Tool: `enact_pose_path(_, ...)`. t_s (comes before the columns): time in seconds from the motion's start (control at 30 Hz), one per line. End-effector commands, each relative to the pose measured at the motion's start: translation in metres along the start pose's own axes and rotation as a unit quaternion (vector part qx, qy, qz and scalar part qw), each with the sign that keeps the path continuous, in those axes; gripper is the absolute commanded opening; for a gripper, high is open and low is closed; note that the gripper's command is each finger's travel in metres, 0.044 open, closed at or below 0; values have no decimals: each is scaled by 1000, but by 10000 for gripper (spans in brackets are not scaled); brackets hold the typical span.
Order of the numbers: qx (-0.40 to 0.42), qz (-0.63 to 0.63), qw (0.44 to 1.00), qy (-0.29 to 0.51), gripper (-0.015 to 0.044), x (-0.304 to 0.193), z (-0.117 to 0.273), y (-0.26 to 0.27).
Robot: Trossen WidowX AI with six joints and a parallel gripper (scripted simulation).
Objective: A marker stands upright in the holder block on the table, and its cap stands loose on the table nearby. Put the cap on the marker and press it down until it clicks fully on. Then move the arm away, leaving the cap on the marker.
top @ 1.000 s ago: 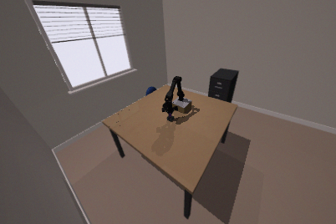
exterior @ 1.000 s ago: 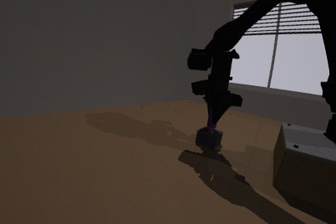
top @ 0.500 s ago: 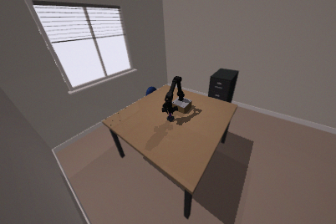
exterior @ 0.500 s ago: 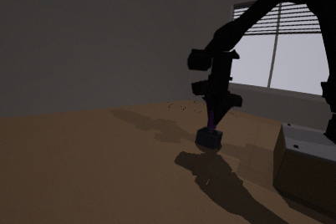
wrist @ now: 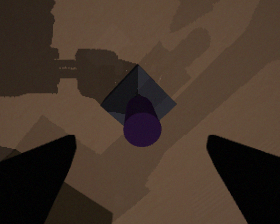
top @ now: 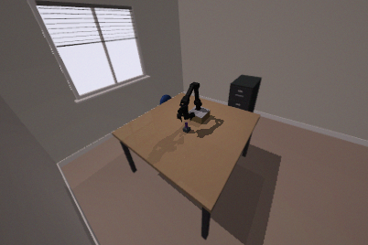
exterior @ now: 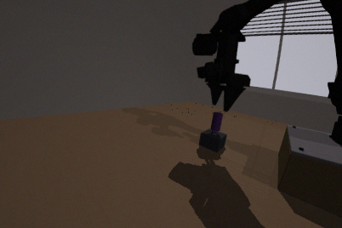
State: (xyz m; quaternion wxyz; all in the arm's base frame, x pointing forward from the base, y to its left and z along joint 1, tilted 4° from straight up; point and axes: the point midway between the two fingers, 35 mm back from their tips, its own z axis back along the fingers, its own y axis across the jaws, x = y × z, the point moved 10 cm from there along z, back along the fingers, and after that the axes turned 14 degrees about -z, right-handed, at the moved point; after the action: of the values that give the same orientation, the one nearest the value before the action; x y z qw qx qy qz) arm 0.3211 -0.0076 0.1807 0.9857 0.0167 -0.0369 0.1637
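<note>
Gripper point(exterior: 224, 99) state, exterior view: the jaws are spread wide and nothing is held between them. The fingertips are seen just above the purple cap point(exterior: 217, 122), apart from it. The cap is seated on the marker, which stands upright in the holder block point(exterior: 212, 139) on the table point(exterior: 85, 162). The marker body itself cannot be told apart from the cap at this size. A grey base box point(exterior: 308, 164) is seen at the right edge, near the block.

Wrist view: the two dark fingers are seen at the lower left and lower right, well apart, with bare table between them. The round purple top of the cap point(wrist: 142, 129) is seen between and beyond the fingertips, centred over the dark square block point(wrist: 156, 95). No contact between fingers and cap is shown.

Top view: the arm point(top: 189, 99) is seen folded over the far part of the table point(top: 220, 170), with the block and cap point(top: 187, 128) as a small dark item just beside the gripper. Finer detail cannot be read here.

Task progress, as judged: the cap is placed on the marker and released. Whether it is fully clicked down cannot be confirmed. The remaining step is to move the arm away without disturbing the cap.
</note>
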Motion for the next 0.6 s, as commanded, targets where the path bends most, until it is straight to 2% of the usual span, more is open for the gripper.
enact_pose_path(0.0,-2,2,1000,-7,440,-1,22,0)
enact_pose_path(0.03,-2,2,1000,-7,440,-1,22,0)
enact_pose_path(0.1,-2,-28,1000,-7,387,-1,22,0)
enact_pose_path(0.2,-1,-162,987,-7,309,-2,18,0)
enact_pose_path(0.33,0,-338,941,-8,204,-2,14,0)
enact_pose_path(0.57,0,-367,930,-8,20,-2,13,0)
